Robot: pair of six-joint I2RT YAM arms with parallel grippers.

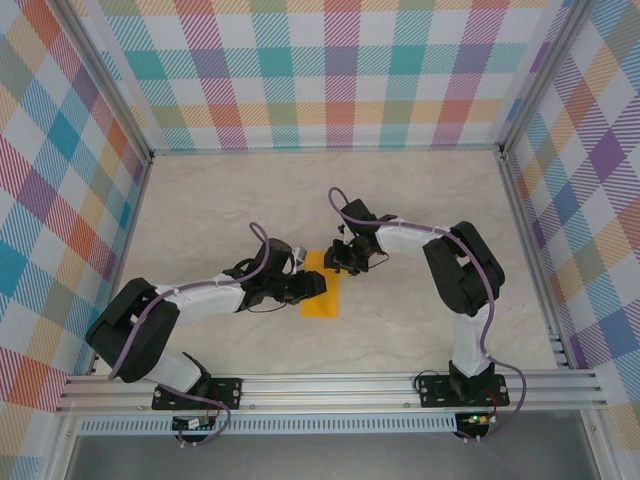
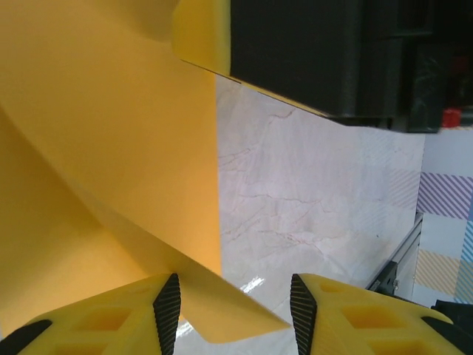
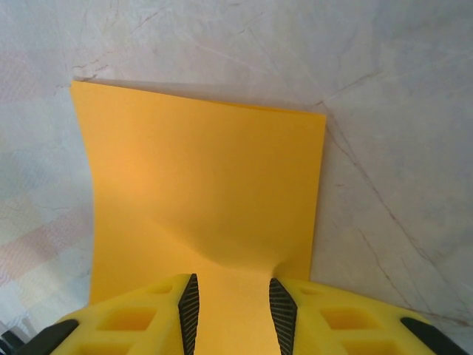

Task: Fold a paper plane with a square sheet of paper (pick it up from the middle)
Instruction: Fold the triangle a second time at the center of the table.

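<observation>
The folded square sheet of paper (image 1: pixel 325 300) lies mid-counter (image 1: pixel 220 210), its edge apparently pinned by the part-open right gripper (image 3: pixel 229 303) so the left gripper (image 2: pixel 229 303), likewise unclosed, can work a raised flap.

A pale, marble-veined table (image 1: pixel 420 200) carries the orange sheet of paper (image 1: pixel 321 296), lying a little beyond the metal rail (image 1: pixel 330 383), about midway along that rail.

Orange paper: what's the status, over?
Left jaws open around a raised flap. Right jaws open, straddling the puckered edge. Orange paper folded, on table. Nothing blocking.
</observation>
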